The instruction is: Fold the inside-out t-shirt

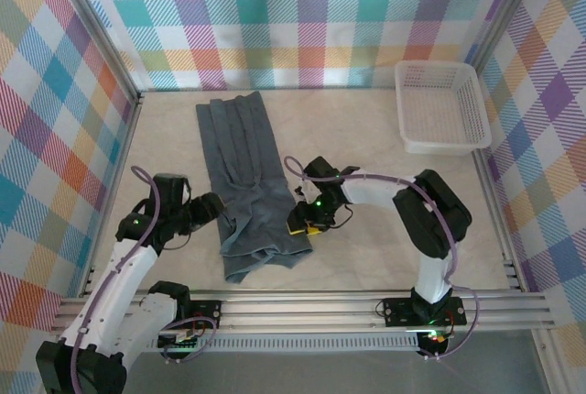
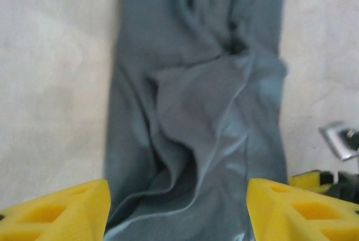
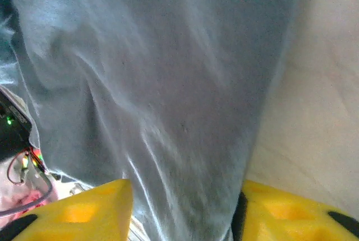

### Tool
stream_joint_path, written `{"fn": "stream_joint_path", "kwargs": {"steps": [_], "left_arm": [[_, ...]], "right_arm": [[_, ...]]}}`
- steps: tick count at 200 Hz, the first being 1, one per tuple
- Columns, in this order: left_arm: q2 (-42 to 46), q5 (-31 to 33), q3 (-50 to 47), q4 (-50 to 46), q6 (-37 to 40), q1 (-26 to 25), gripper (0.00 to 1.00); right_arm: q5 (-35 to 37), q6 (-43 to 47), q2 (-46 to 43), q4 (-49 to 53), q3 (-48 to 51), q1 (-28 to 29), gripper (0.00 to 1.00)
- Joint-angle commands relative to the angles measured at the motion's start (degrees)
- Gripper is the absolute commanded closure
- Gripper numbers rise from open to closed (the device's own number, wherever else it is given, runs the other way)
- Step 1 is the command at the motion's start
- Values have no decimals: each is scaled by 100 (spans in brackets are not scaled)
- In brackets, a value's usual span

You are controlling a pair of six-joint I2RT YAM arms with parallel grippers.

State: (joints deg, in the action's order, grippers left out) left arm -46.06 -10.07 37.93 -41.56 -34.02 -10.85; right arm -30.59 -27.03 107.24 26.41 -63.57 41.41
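The shirt (image 1: 236,165) lies on the table (image 1: 366,156) well to the left of the basket (image 1: 446,146), folded lengthwise into a long narrow strip. Its far end sits about level with the basket and its near end reaches well nearer than the basket. The far half is flat with long creases, while the near end is rumpled and its hem curls up. The left gripper (image 1: 218,208) is at the strip's edge turned away from the basket, near the rumpled end. In the left wrist view the left gripper (image 2: 178,213) has its yellow fingers (image 2: 61,213) spread wide. The shirt (image 2: 196,84) lies in loose ridges on the table between and ahead of them, with nothing pinched. The right gripper (image 1: 307,226) is at the edge facing the basket, also near the rumpled end, so the strip lies between the two grippers. One of the right gripper's yellow fingers (image 2: 315,180) shows in the left wrist view, just past the cloth on the basket's side. In the right wrist view the right gripper (image 3: 185,213) has its fingers (image 3: 84,213) standing apart. The shirt (image 3: 168,84) fills the gap between them, blurred and close to the lens. Those jaws are not yet pinching the cloth, only straddling it.
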Motion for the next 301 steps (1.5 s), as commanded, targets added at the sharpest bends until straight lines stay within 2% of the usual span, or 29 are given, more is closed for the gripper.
{"fn": "stream_joint_path", "kwargs": {"steps": [1,11,21,49,61,72,96,108,119,142,164,186,222,243,264,301], "left_arm": [[2,-382,-428,-436,-510,-72,31],[-72,-685,-667,-335,-654,-120,30],[-104,-839,-877,-192,-836,-236,26],[-60,-918,-1297,412,-1205,-461,18],[-141,-844,-1386,620,-1313,-486,17],[-297,-740,-1460,769,-1377,-495,21],[-683,-885,-1645,1434,-1469,-556,45],[-813,-740,-1628,1409,-1472,-605,49],[-867,-556,-1592,1275,-1422,-628,48],[-934,-429,-1648,1245,-1422,-635,35],[-974,-357,-1649,1209,-1402,-637,34],[-1000,-413,-1700,1408,-1389,-637,44],[-1172,-585,-1737,2078,-1492,-646,68],[-1099,-567,-1710,2121,-1527,-663,78],[-848,-493,-1748,2022,-1528,-666,82],[-647,-537,-1927,2137,-1633,-673,84]], "right_arm": [[-317,-118,-20,-83,-125,34,81],[-316,-225,-210,-236,-4,34,91],[-261,-249,-375,-251,59,43,96],[-257,-229,-437,-231,151,42,96],[-300,-216,-389,-231,161,54,96],[-330,-210,-362,-248,164,55,96],[-367,-181,-336,-252,139,67,94],[-366,-180,-334,-233,141,69,94],[-352,-179,-358,-231,160,69,93],[-291,-194,-378,-240,187,64,93],[-304,-211,-316,-227,152,74,93],[-308,-221,-284,-234,139,69,93],[-271,-220,-309,-209,161,78,93],[-272,-232,-308,-198,170,78,94],[-257,-233,-296,-189,170,77,94],[-263,-228,-265,-182,152,78,94]]}}
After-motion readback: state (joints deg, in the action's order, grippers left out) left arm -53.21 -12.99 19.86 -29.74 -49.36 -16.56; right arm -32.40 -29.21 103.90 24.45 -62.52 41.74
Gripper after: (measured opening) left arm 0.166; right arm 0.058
